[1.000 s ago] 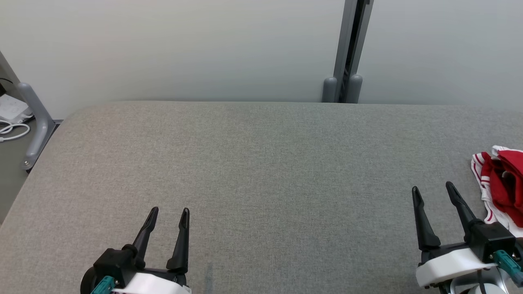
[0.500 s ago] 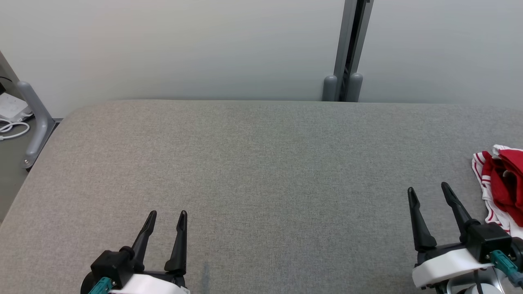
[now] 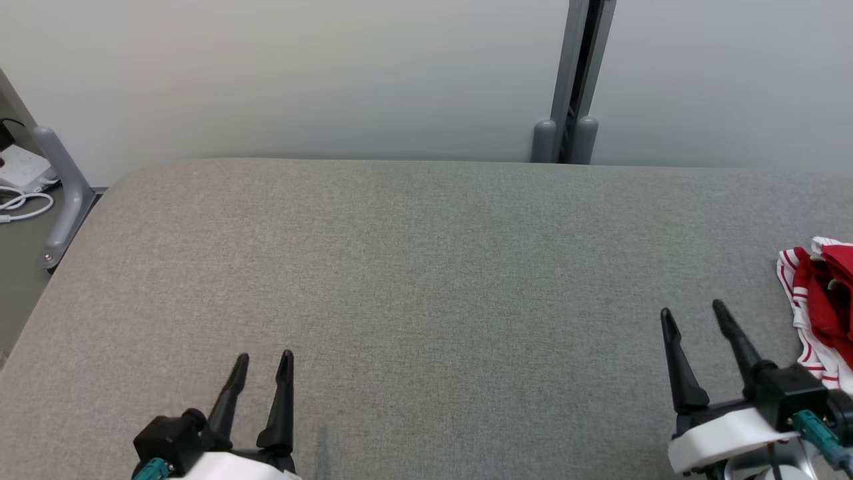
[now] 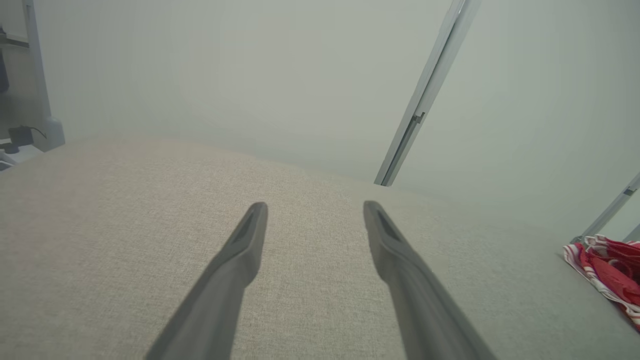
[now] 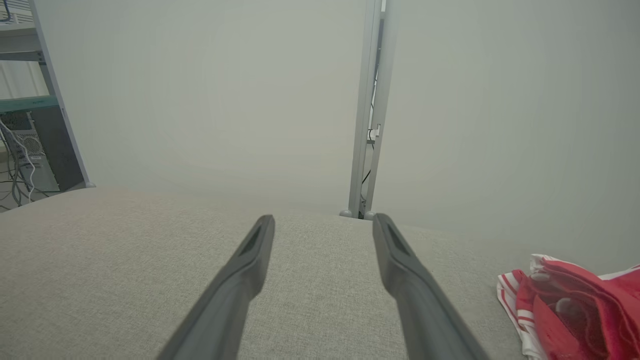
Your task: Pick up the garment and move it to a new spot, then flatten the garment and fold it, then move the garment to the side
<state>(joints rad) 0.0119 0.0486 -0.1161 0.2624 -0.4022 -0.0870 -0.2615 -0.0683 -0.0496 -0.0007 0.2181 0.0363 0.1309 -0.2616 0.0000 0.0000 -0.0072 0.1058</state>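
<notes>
The garment [image 3: 821,307], red with white striped trim, lies crumpled at the right edge of the grey fabric table [image 3: 426,267]. It also appears at the right of the left wrist view as the garment [image 4: 607,275], and at the lower right of the right wrist view as the garment [image 5: 575,310]. My right gripper [image 3: 693,312] hovers open just left of it, nothing between its fingers. Over the table's front left, my left gripper [image 3: 264,359] stands open and empty too.
A pale wall runs behind the table, with a grey upright post [image 3: 573,80] at the back right. A grey frame leg [image 3: 60,187] and white cables [image 3: 20,203] sit off the table's left end. A shelf with cables [image 5: 25,145] stands to the left.
The head camera has shifted slightly, moving the whole picture. Both grippers have drawn back a little toward the bottom of the head view. The garment has not moved.
</notes>
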